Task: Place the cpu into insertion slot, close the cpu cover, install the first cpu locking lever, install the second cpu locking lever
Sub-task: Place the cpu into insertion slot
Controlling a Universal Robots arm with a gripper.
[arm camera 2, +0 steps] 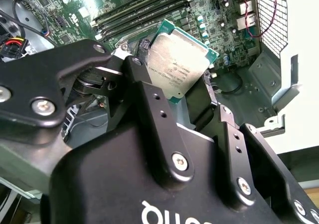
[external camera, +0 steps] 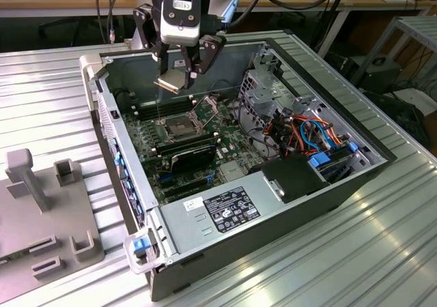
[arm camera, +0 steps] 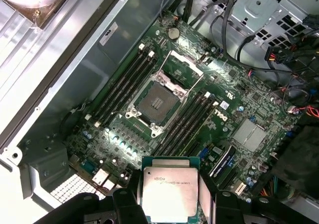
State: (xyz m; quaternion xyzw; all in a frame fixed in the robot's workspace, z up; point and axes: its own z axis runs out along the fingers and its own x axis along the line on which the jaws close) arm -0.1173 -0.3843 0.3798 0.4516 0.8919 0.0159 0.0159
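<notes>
My gripper hangs above the open computer case, shut on the cpu, a flat square chip with a dull silver top. In both wrist views the cpu shows its flat top between the black fingers. Below it on the green motherboard lies the insertion slot, its dark centre bare. The cpu cover stands swung up at the slot's far side. A thin locking lever stands upright beside the slot. The cpu is well above the slot and apart from it.
Long black memory slots flank the socket. A metal drive cage, coloured cables and the power supply fill the case's other end. A grey fixture stands on the ribbed table at the exterior view's left.
</notes>
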